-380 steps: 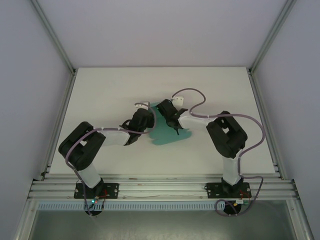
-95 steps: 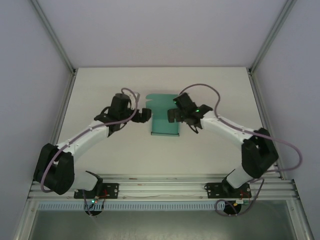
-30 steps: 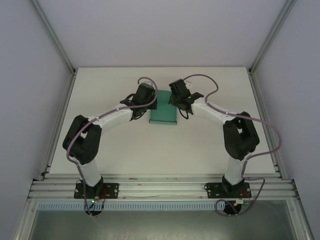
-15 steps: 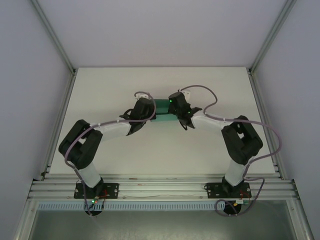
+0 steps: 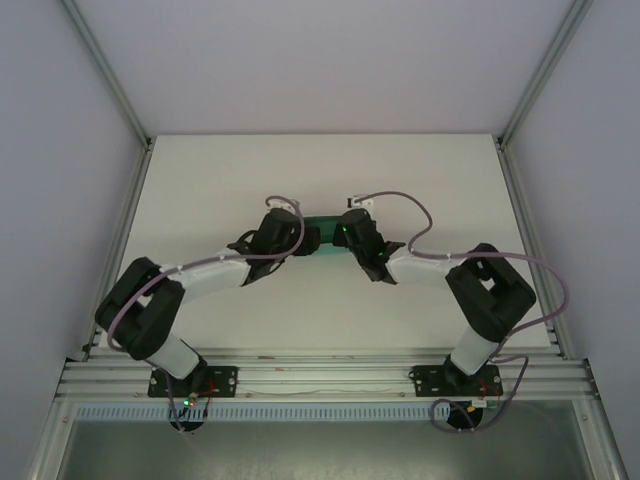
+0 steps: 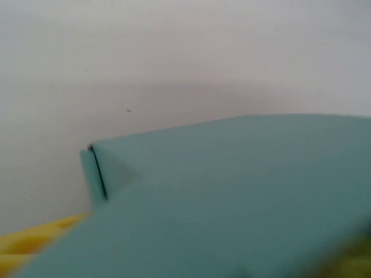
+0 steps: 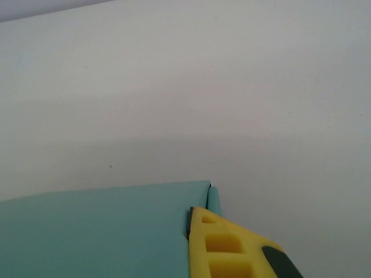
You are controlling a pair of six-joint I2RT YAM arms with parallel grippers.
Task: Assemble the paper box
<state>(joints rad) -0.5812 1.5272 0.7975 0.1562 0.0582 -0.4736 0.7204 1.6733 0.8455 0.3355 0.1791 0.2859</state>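
The paper box (image 5: 323,230) is a teal card box near the table's middle, between my two grippers. My left gripper (image 5: 303,238) is at its left end. In the left wrist view the paper box (image 6: 232,197) covers the lower half, with a closed flap at its left corner. A yellow finger (image 6: 23,243) peeks out far left, so the jaws stand wide. My right gripper (image 5: 346,235) is at the right end. Its yellow finger (image 7: 232,249) lies tight against the paper box's (image 7: 98,231) end edge, and the other finger is hidden behind the card.
The white table (image 5: 220,180) is ringed by an aluminium frame with grey walls. Both arms reach inward from their bases at the near edge, with purple cables looping over them.
Both grippers and the box have come a little toward the near edge. The box now shows as a narrower strip. My left jaws have gone from shut to wide.
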